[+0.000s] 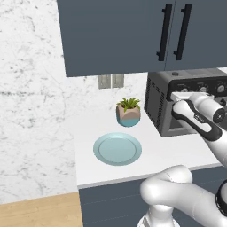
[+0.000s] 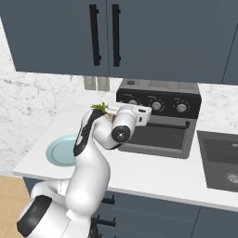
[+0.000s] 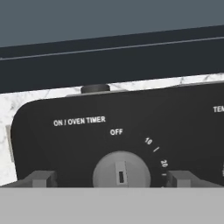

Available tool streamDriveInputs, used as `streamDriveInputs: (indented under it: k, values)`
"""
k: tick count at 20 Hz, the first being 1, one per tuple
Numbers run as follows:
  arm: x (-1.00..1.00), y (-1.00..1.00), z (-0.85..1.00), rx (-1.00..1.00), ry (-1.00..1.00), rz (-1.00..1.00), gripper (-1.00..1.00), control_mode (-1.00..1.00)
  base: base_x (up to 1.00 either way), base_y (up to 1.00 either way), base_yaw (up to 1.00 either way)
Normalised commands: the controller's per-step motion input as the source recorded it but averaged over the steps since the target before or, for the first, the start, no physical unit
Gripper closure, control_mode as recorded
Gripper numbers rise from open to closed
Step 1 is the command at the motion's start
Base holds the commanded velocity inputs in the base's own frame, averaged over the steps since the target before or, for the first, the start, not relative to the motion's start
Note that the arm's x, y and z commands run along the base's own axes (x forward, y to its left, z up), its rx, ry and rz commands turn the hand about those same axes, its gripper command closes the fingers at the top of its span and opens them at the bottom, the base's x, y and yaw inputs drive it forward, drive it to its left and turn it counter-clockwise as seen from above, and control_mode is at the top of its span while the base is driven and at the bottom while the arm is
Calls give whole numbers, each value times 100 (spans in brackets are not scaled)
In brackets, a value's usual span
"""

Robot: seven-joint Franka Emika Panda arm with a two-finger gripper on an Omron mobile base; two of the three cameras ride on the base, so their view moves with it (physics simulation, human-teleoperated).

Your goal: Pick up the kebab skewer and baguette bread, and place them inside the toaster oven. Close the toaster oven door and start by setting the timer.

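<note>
The claw [image 3: 111, 179] stands apart, tips flanking the timer knob [image 3: 121, 169] of the toaster oven [image 2: 158, 122] dead ahead; its door [image 2: 155, 136] below is shut, with bare counter [image 2: 176, 174] beneath.

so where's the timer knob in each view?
Left base view: leftmost knob on the oven panel, above the hand.
Right base view: leftmost knob on the oven's black panel, just above the hand.
Hand view: bottom centre, timer knob between the open gripper tips, pointer at OFF.
Shared landmark: the black knob panel.
</note>
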Motion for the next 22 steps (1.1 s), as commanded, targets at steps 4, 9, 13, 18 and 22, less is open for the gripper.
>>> streamDriveInputs:
  k: [4, 9, 13, 18, 22]
  values:
    - [0, 0, 0, 0, 0, 0, -100, -100, 0, 0, 0]
    - [0, -4, 0, 0, 0, 0, -100, -100, 0, 0, 0]
    - [0, -2, 0, 0, 0, 0, -100, -100, 0, 0, 0]
    - [0, 1, 0, 0, 0, -1, -100, -100, 0, 0, 0]
    - [0, 0, 0, 0, 0, 0, -100, -100, 0, 0, 0]
